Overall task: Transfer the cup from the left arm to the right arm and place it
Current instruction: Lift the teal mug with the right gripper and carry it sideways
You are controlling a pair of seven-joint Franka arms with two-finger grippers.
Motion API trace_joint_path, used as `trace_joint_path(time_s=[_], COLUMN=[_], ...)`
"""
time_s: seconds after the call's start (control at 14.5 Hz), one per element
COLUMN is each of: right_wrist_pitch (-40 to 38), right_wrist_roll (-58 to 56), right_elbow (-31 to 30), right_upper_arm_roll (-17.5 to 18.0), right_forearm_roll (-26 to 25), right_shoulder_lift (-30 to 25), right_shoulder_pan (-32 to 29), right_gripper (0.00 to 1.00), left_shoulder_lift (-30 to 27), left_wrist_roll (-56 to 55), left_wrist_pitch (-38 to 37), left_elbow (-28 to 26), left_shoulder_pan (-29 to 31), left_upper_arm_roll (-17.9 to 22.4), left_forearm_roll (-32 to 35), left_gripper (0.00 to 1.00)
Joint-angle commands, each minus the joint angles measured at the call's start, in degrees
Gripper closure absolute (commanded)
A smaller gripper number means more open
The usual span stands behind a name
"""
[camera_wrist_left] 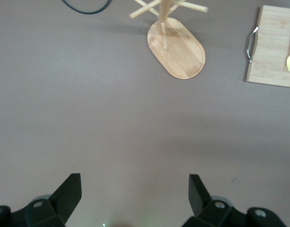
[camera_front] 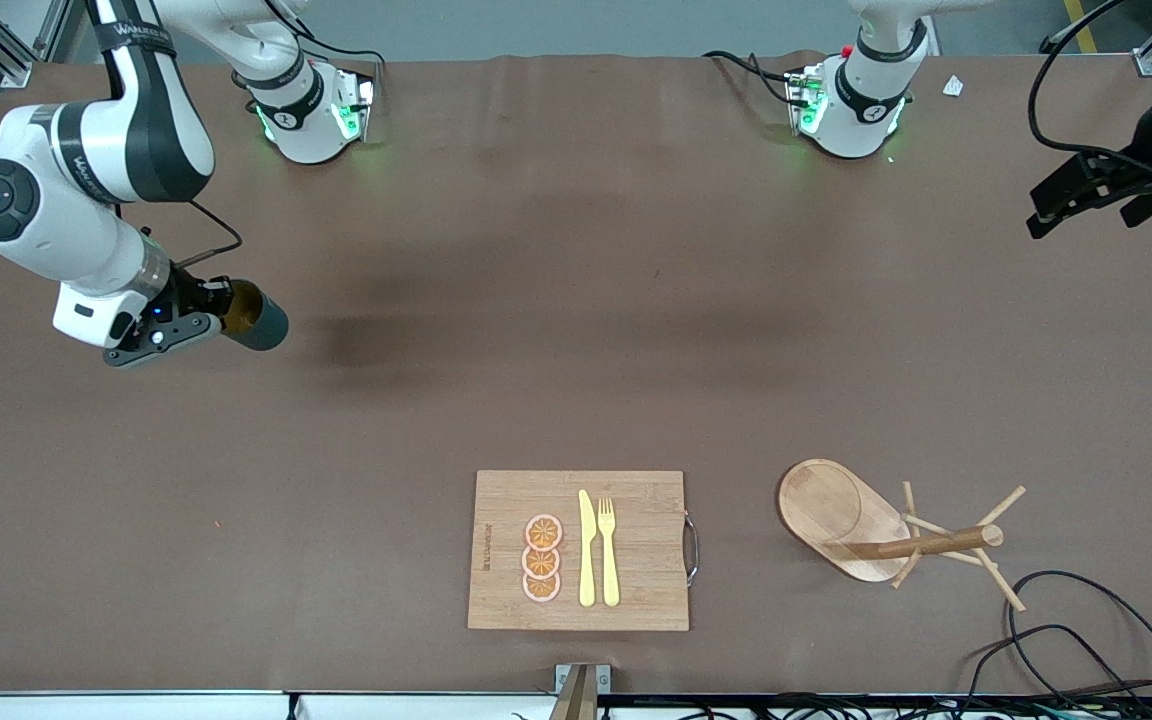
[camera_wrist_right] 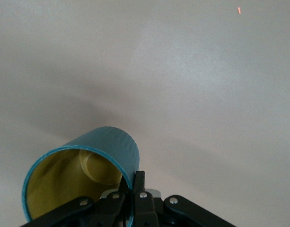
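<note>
Brown table [camera_front: 576, 330] surface carries all items. Right gripper [camera_front: 221, 312] is clamped on the rim of the cup [camera_front: 258, 316], holding it tilted on its side in the air over the right arm's end of the table. Left gripper [camera_front: 1086, 195] hangs with fingers [camera_wrist_left: 69, 191] spread wide, holding nothing, above the left arm's end. Wooden peg rack [camera_front: 896, 530] stands beside the cutting board [camera_front: 636, 550], nearest the front camera.

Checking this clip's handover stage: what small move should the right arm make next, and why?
Probably lower the ribbed dark teal mug toward the bare brown table. The right gripper is shut on its rim, holding it tilted in the air; the left gripper waits open, empty.
</note>
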Motion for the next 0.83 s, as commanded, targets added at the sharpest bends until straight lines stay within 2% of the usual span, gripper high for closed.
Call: trace_joint_path(time_s=[0.0, 0.14, 0.34, 0.55, 0.76], right_wrist_pitch=[3.22, 6.12, 12.09, 13.33, 17.89], right_wrist_roll=[-8.02, -14.96, -19.8, -23.41, -30.87], right_elbow=[-3.38, -3.56, -7.15, -7.25, -7.51], right_upper_arm_roll=[0.98, 1.07, 0.98, 0.98, 0.98], right_forearm_roll=[-0.51, -0.51, -0.51, -1.3, -1.57], right_shoulder_lift=[-1.96, -0.21, 0.24, 2.25, 4.63], right_shoulder_pan=[-2.65, -4.85, -6.96, -7.85, -9.42], right_gripper=[1.0, 1.0, 1.0, 1.0, 1.0], left_shoulder_lift=[-0.55, -0.73, -0.82, -0.73, -0.64], left_wrist_roll=[0.26, 0.52, -0.18, -0.45, -0.62], left_wrist_pitch=[-0.94, -1.02, -1.64, -1.64, -1.64], left_elbow=[0.28, 0.28, 0.28, 0.28, 0.28], left_shoulder_pan=[0.02, 0.2, 0.29, 0.29, 0.38], left_upper_arm_roll=[-1.12, -1.13, -1.21, -1.13, -1.13], left_forearm_roll=[0.03, 0.03, 0.03, 0.03, 0.03], left_gripper=[0.0, 0.0, 0.0, 0.0, 0.0])
